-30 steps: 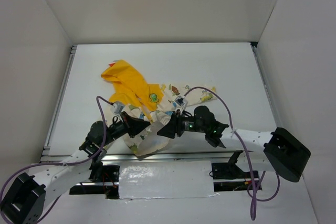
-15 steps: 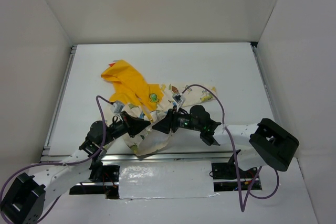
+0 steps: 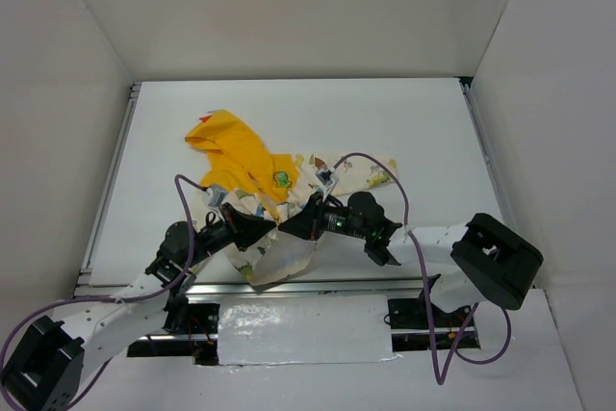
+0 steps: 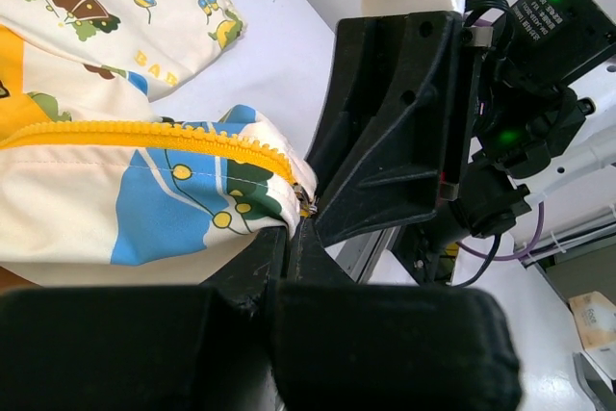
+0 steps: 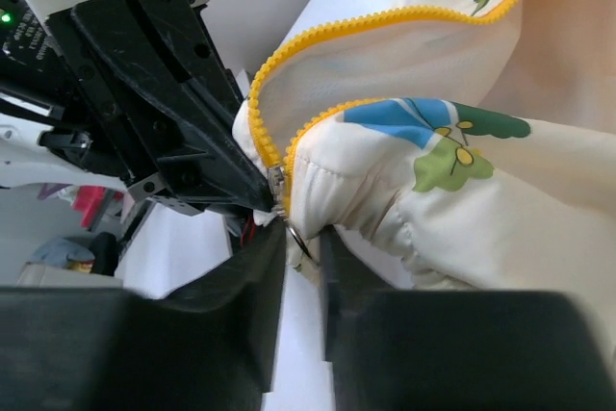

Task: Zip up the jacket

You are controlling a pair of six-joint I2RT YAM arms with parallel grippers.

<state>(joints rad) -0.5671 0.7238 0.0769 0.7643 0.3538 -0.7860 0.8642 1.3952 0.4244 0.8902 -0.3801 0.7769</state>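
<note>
The cream animal-print jacket (image 3: 318, 172) lies crumpled at the table's near middle, its yellow hood (image 3: 229, 144) to the far left. My left gripper (image 3: 272, 229) is shut on the jacket's bottom hem beside the yellow zipper (image 4: 173, 132); in the left wrist view (image 4: 300, 223) its jaws are pressed together. My right gripper (image 3: 291, 228) faces it tip to tip. In the right wrist view (image 5: 303, 243) its jaws stand slightly apart around the zipper pull (image 5: 300, 240), just below the slider (image 5: 276, 180). The zipper is open above the slider.
The metal rail (image 3: 308, 286) of the table's near edge runs just below both grippers. Purple cables (image 3: 385, 166) loop over the arms. White walls enclose the table on three sides. A sleeve (image 4: 125, 16) lies beyond the hem.
My right gripper has moved left, up to the jacket's hem and the left gripper's tip. The left gripper has kept its hold and place.
</note>
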